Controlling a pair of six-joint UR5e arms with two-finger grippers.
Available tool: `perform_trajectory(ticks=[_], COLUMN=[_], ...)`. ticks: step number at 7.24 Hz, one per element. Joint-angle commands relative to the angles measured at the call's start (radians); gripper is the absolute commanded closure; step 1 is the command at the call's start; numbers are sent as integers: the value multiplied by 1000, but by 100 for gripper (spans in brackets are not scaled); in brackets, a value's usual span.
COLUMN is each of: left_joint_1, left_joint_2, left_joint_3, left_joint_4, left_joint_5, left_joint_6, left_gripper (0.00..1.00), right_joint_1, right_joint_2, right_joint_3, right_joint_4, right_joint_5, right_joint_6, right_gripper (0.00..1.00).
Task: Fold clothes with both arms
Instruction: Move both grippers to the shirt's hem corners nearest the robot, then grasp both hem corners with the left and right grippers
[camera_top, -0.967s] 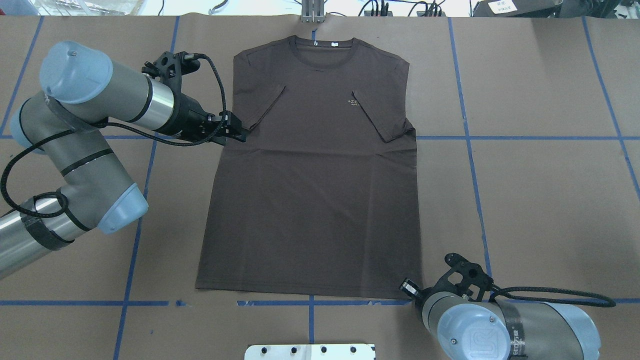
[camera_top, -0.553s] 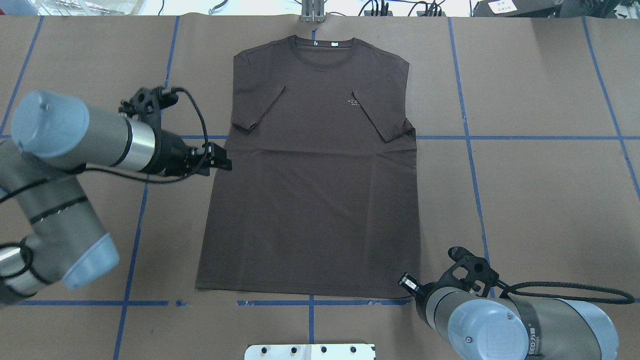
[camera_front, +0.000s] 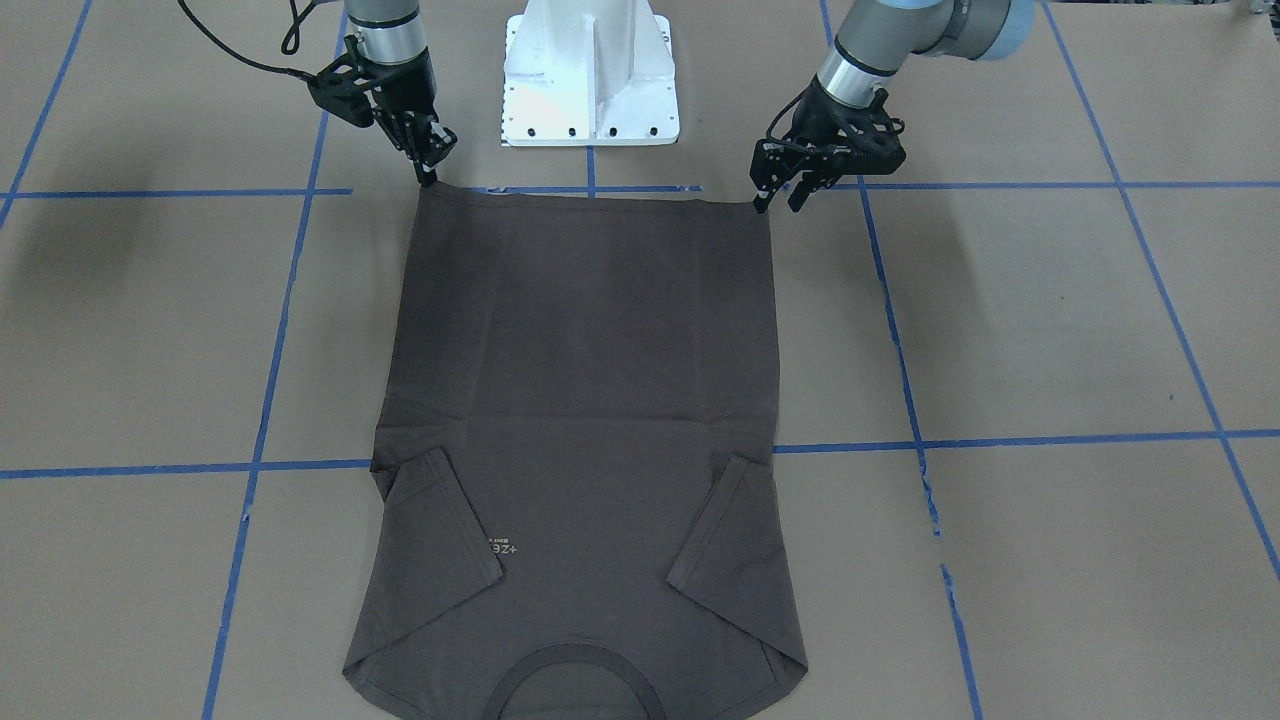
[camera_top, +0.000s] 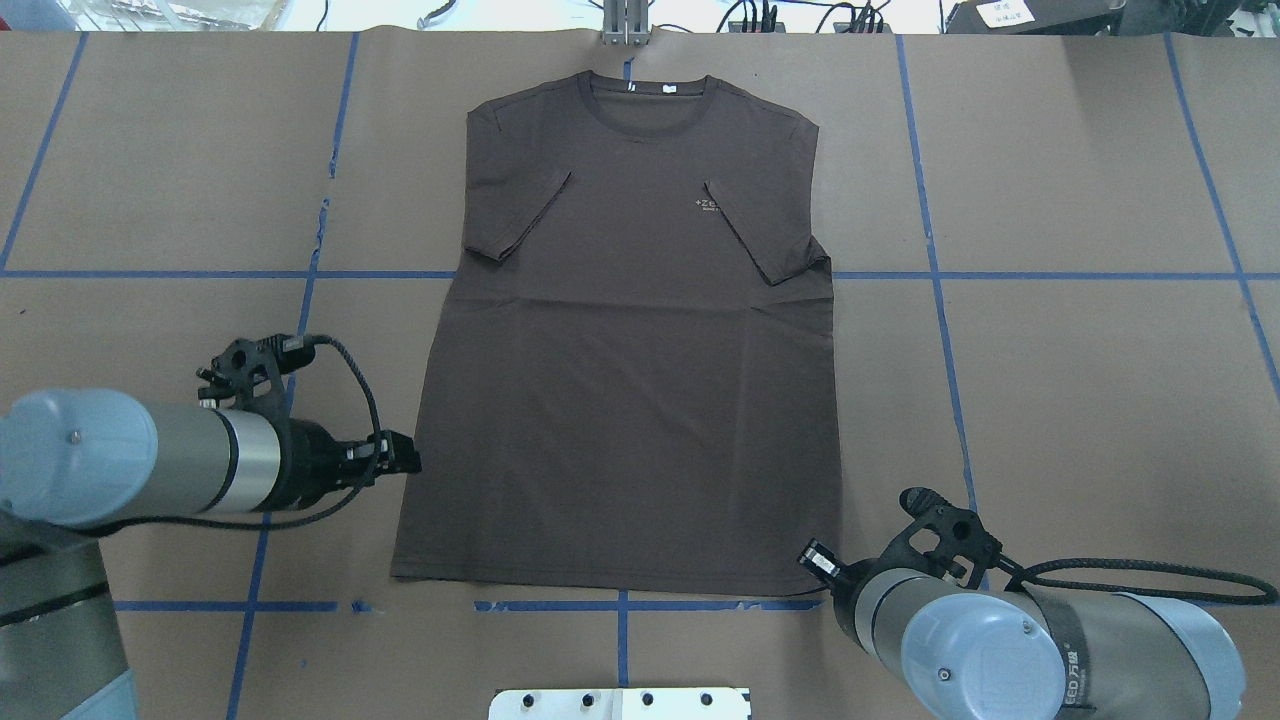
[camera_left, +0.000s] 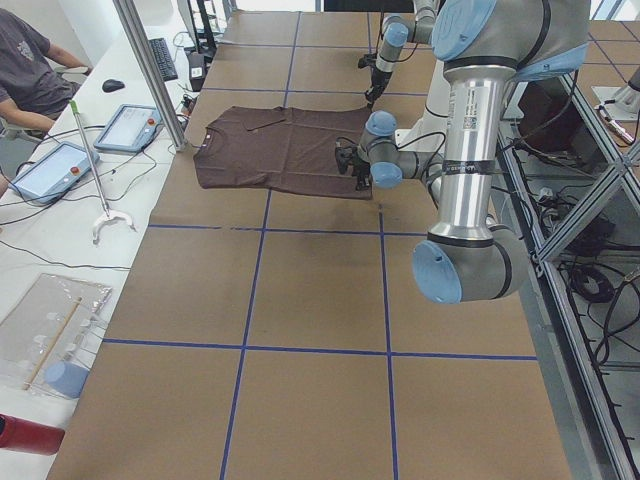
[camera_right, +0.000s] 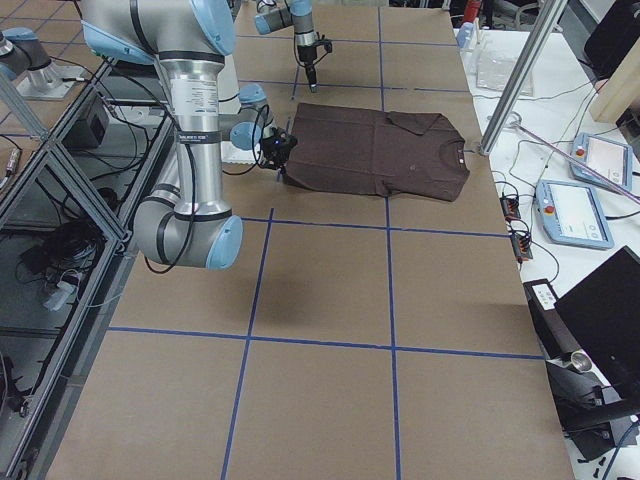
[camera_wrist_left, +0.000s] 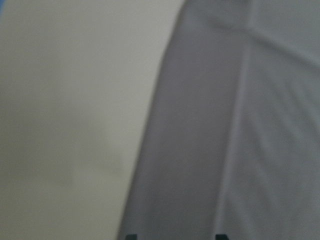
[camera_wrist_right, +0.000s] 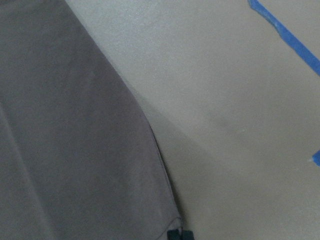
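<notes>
The hem of the dark grey-brown short-sleeved cotton T-shirt (camera_top: 630, 400) is judged to be the part being prepared for a fold towards its collar. The T-shirt is lying flat and face up on the brown paper-covered table (camera_top: 1050, 400), with both sleeves turned in over its chest. For this step to be done well, each hem corner is best pinched through both layers of cloth. The two corners are then best lifted together to an equal height, so that the hem is being carried taut and straight. The black left fingers (camera_front: 762, 192) are being held spread apart beside the T-shirt's side edge, near the hem corner, apparently clear of the cloth. The black right fingers (camera_front: 430, 165) are being held drawn together with their tips at the opposite hem corner; cloth is being pinched between them. The silver-and-grey tubular left arm (camera_top: 150, 470) is being held low, reaching down towards that side edge. The matching right arm (camera_top: 1000, 640) is being angled down at its corner.
</notes>
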Motion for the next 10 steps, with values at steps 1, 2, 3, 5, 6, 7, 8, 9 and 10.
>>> perform_trajectory(ticks=[1, 2, 3, 5, 6, 7, 8, 9, 10], left_joint_1=[61, 65, 65, 65, 67, 67, 67, 67, 71], left_joint_2=[-75, -95, -93, -91, -94, -96, -96, -94, -96], left_joint_3=[39, 64, 78, 72, 73, 72, 72, 72, 72], left_joint_4=[95, 125, 129, 153, 166, 179, 187, 187, 187], left_joint_5=[34, 37, 37, 37, 37, 37, 37, 36, 33], left_joint_6=[-32, -22, -22, -28, -30, -32, -35, -35, -35], left_gripper=[44, 44, 44, 43, 42, 42, 42, 42, 43], right_joint_1=[3, 2, 3, 2, 2, 2, 2, 0, 0], right_joint_2=[-2, -3, -11, -11, -11, -11, -11, -9, -8], right_joint_3=[6, 7, 12, 12, 12, 12, 12, 12, 12], right_joint_4=[0, -2, -2, -2, -2, -2, -2, -2, -2], right_joint_5=[0, -2, -3, -5, -5, -5, -5, -5, -5], right_joint_6=[2, 3, 3, 5, 5, 5, 5, 5, 5], right_gripper=[100, 100, 100, 100, 100, 100, 100, 100, 100])
